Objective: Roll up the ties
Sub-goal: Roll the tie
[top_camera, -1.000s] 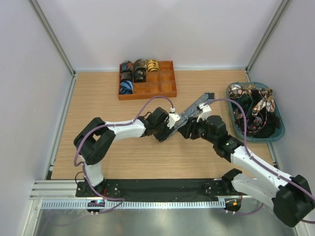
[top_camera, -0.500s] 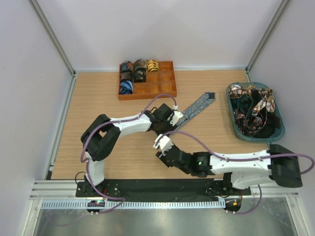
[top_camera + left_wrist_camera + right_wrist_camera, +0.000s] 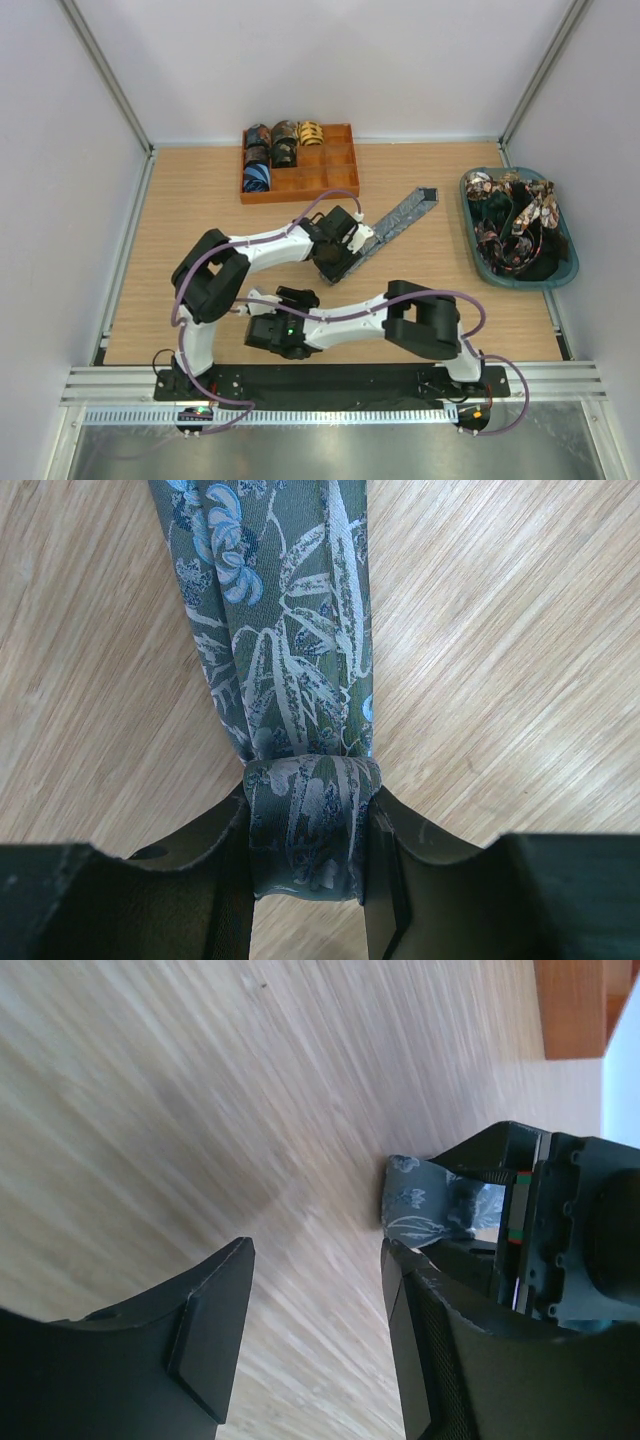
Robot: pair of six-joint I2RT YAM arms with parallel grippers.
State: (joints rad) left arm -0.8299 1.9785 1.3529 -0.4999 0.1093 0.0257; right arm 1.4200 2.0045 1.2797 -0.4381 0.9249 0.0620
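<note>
Rolling barely begun: pinching the first small coil of the grey-blue tie (image 3: 290,680) in the left gripper (image 3: 305,830), at table (image 3: 200,220) centre, tail stretching toward two o'clock. Open and empty at seven o'clock, right gripper (image 3: 292,296), seemingly clear of the cloth. Next: calls for winding along the tail, edges square.

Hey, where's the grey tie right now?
The tie lies near the centre of the top view, stretched diagonally between the tray and the bin, its rolled near end pinched in the left gripper.
</note>
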